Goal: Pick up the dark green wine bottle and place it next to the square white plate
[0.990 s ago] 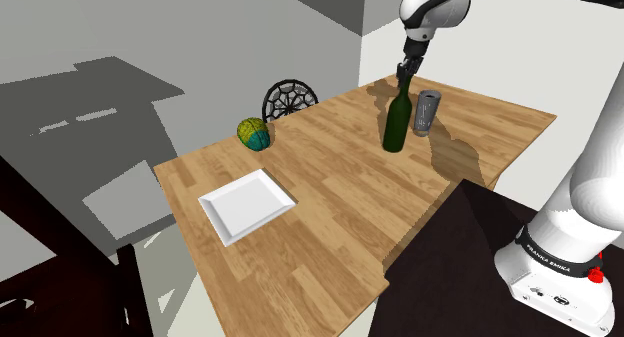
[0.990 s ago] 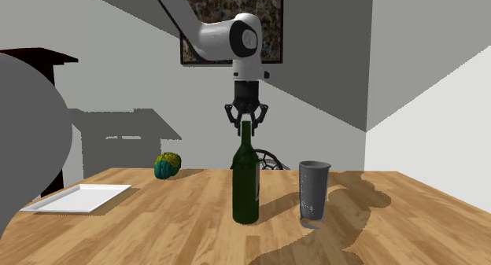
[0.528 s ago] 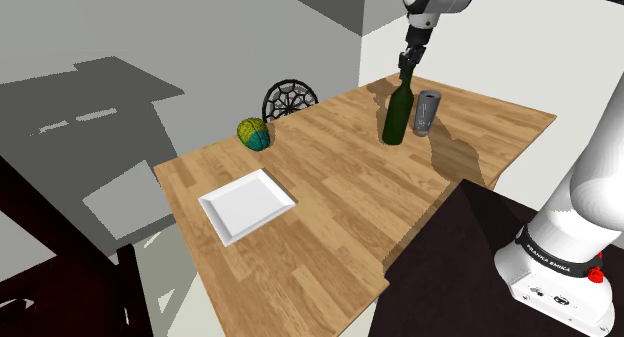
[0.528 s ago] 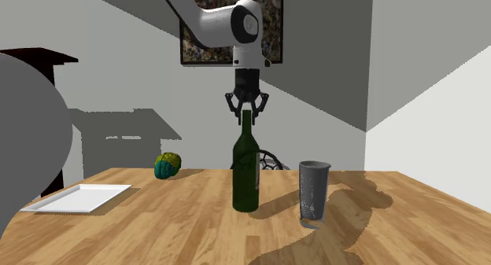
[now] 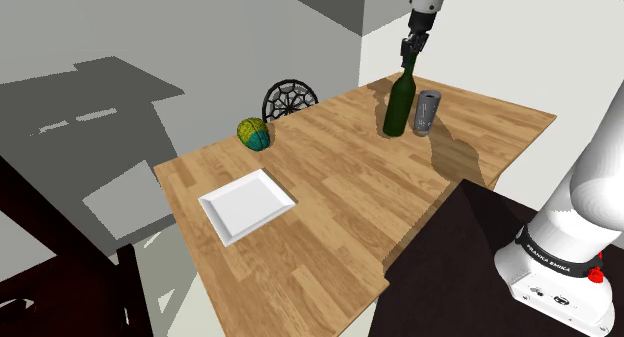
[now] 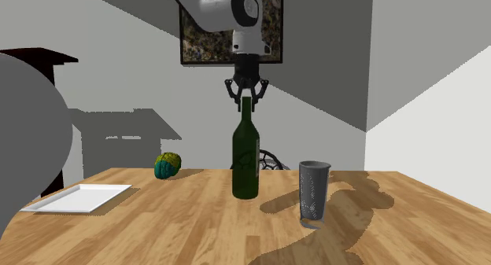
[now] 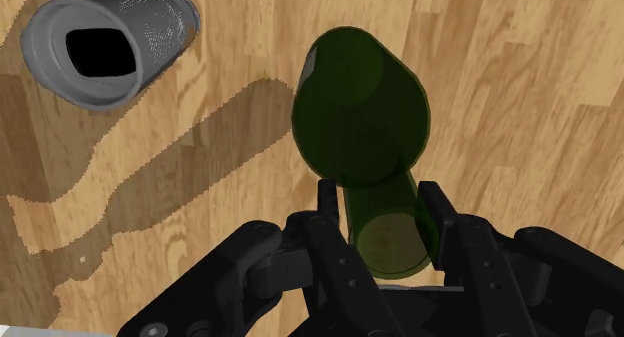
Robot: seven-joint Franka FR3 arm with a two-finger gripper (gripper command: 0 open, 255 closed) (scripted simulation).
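Observation:
The dark green wine bottle [image 5: 399,103] [image 6: 245,153] hangs upright a little above the wooden table [image 5: 340,215], near its far right corner in the shoulder view. My gripper [image 5: 408,67] [image 6: 246,104] [image 7: 380,200] is shut on the top of its neck; in the wrist view both black fingers clasp the neck, and the bottle's body [image 7: 360,105] widens below them. The square white plate [image 5: 245,205] [image 6: 79,197] lies flat near the table's opposite end, far from the bottle.
A grey metal cup [image 5: 427,112] [image 6: 312,191] [image 7: 110,47] stands close beside the bottle. A green-and-yellow ball [image 5: 253,133] [image 6: 167,165] sits along the far edge, and a black wire chair back stands behind the table. The dark stand [image 5: 470,255] adjoins the table's near right side.
The gripper has risen with the bottle in its grasp; the bottle's base has come up off the table beside the cup. Plate, cup and ball have not moved.

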